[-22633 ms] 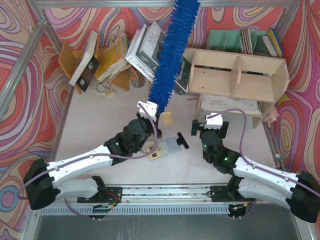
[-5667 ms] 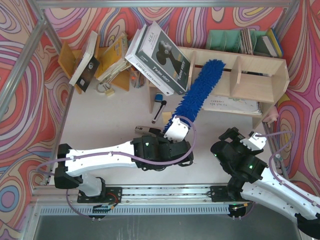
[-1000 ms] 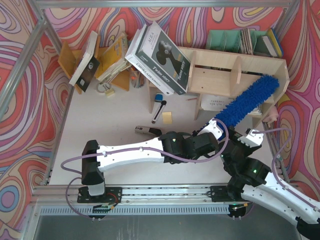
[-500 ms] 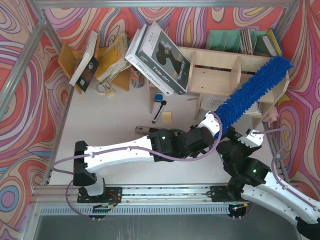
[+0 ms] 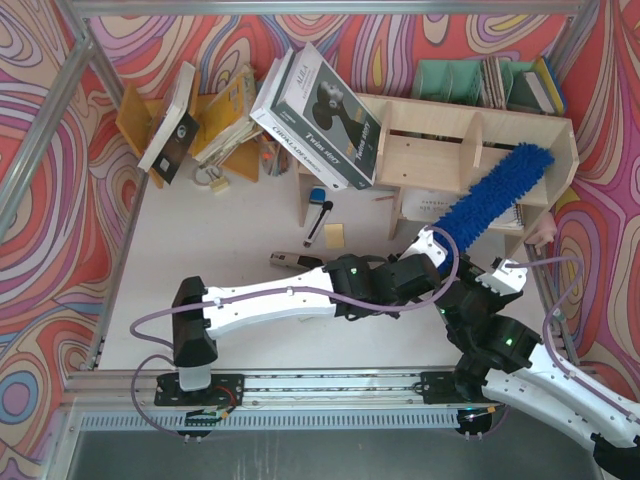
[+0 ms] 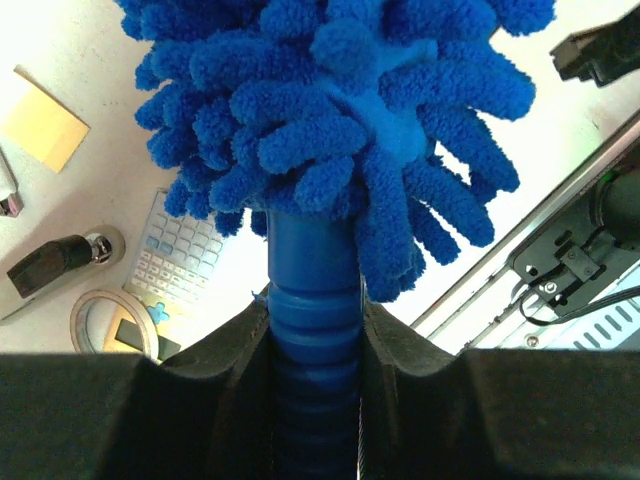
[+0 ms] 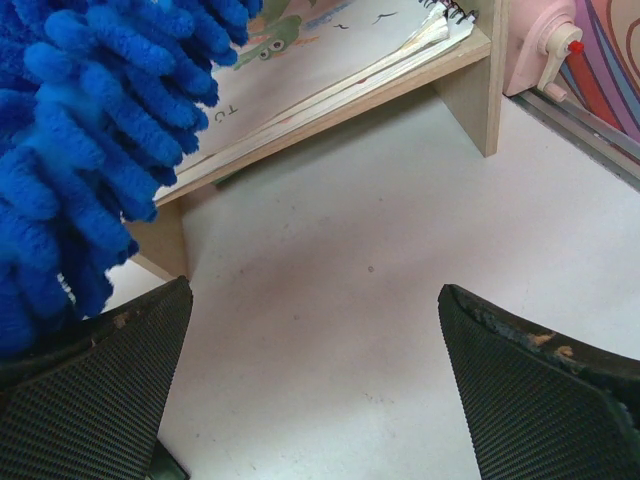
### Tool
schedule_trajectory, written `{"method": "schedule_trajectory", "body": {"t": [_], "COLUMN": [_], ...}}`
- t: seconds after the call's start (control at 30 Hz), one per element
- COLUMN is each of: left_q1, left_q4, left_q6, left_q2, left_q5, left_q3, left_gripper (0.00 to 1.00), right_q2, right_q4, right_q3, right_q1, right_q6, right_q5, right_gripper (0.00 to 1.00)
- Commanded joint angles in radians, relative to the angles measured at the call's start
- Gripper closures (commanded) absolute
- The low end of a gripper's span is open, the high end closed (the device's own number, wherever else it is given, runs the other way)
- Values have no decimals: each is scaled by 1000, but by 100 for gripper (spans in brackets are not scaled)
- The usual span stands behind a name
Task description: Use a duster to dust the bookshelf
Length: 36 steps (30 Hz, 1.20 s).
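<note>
The duster (image 5: 493, 192) is a long bright-blue fluffy wand slanting up to the right across the right half of the pale plywood bookshelf (image 5: 430, 145). Its tip reaches the shelf's right compartment. My left gripper (image 5: 430, 246) is shut on its ribbed blue handle (image 6: 312, 300), with the black fingers (image 6: 215, 372) pressed against both sides. The fluffy head (image 6: 330, 110) fills the top of the left wrist view. My right gripper (image 7: 312, 300) hangs open over the bare table in front of the bookshelf's lower board (image 7: 330, 100), with the duster (image 7: 90, 150) just to its left.
A spiral notebook (image 7: 330, 40) lies on the lower shelf. A pink object (image 7: 545, 50) stands by the shelf's right end. A big black-and-white book (image 5: 320, 100) leans at the shelf's left end. An orange rack (image 5: 135, 115), green organizer (image 5: 450, 78), marker (image 5: 320, 215), sticky note (image 5: 333, 235) and calculator (image 6: 175, 250) are nearby.
The duster's tip swung up past the shelf's right end, then came back down and left. The left arm shifted with it. The right arm has moved sideways.
</note>
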Motion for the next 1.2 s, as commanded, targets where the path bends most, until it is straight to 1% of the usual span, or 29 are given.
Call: {"method": "schedule_trajectory", "body": {"t": [0.0,0.3,0.43,0.6,0.77,0.93,1.03,1.17], "left_q1": [14,14,18,18,17,8,-7,-36], "left_q4": [-5,17,6,-13,-26,-58,-60,-91], "left_q6": [-17,58,58,29,-10,-32,-15,47], "left_q2": [20,35,61,66,19,-15,-33,-42], "left_q5": [9,-46,-37,-18,28,40,31,20], "left_q3": [82,191,213,178,73,31,16,50], "left_gripper": [100,100,100,100,100,100,100,100], "right_q2": [-3,-10,-13,-15,-16,-13,-14,-8], "right_q4": [-20,-21,-21,-21,-20,-21,-21,-20], "right_q3": [8,6,6,5,5,4,4,6], "right_q1": [-3,-4,-3,-3,-3,-3,-3,-3], "right_q6": [17,18,18,19,19,19,19,17], "right_q5": [27,26,26,27,27,28,28,30], "right_gripper": [1,1,1,1,1,1,1,1]}}
